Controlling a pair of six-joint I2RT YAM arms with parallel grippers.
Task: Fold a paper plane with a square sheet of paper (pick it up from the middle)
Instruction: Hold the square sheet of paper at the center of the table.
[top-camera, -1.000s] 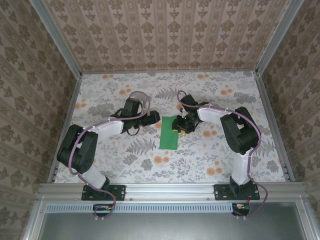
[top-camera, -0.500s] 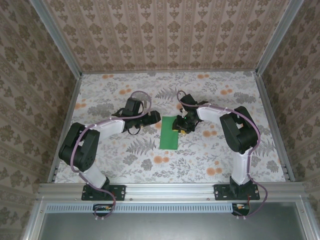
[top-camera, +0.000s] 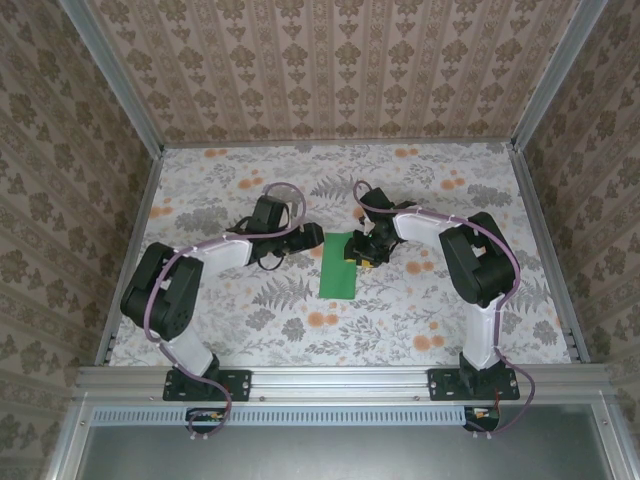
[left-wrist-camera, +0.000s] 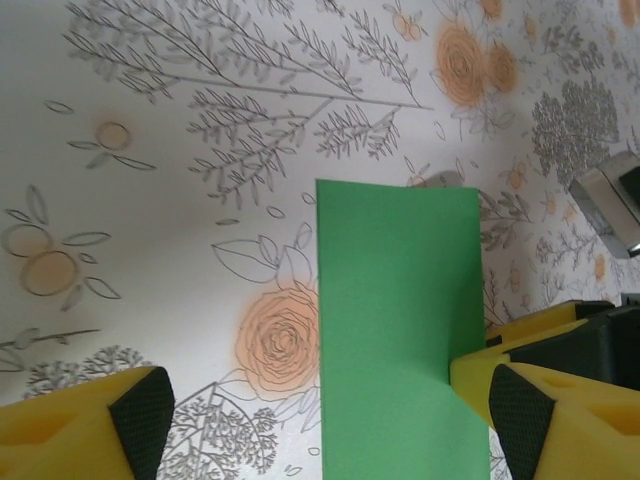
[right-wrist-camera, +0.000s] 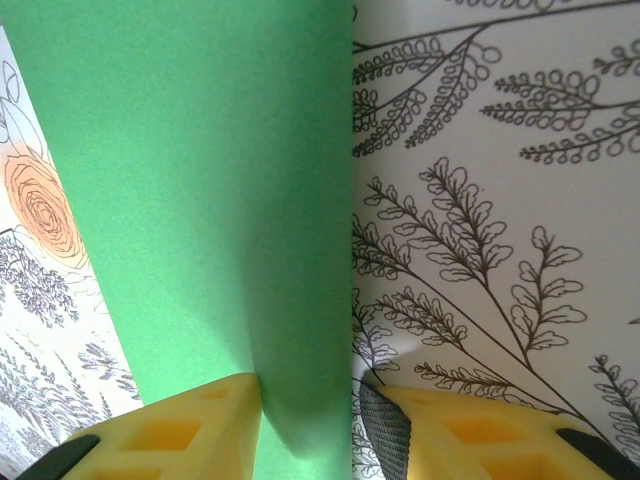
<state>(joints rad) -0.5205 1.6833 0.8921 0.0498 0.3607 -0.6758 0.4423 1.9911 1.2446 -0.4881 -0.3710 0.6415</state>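
Observation:
The square sheet of paper (top-camera: 339, 265) lies mid-table as a narrow bright green rectangle, flat on the floral cloth. My right gripper (top-camera: 358, 252) straddles its right long edge. One yellow finger (right-wrist-camera: 180, 430) rests on the paper (right-wrist-camera: 200, 180), and the other pad (right-wrist-camera: 385, 435) is on the cloth just past the edge, jaws partly apart. My left gripper (top-camera: 313, 236) hovers at the sheet's upper left with its jaws wide. In the left wrist view the paper (left-wrist-camera: 400, 320) runs between its fingertips (left-wrist-camera: 140, 420), nothing gripped, and the right gripper's finger (left-wrist-camera: 475, 370) sits on the sheet's edge.
Patterned walls (top-camera: 330, 70) close off the table at the back and both sides. A metal rail (top-camera: 340, 380) with both arm bases runs along the near edge. Floral tablecloth (top-camera: 250, 300) stretches around the paper.
My left gripper has slid a little to the right towards the paper, and its jaws have narrowed slightly. The right gripper and the paper have stayed put.

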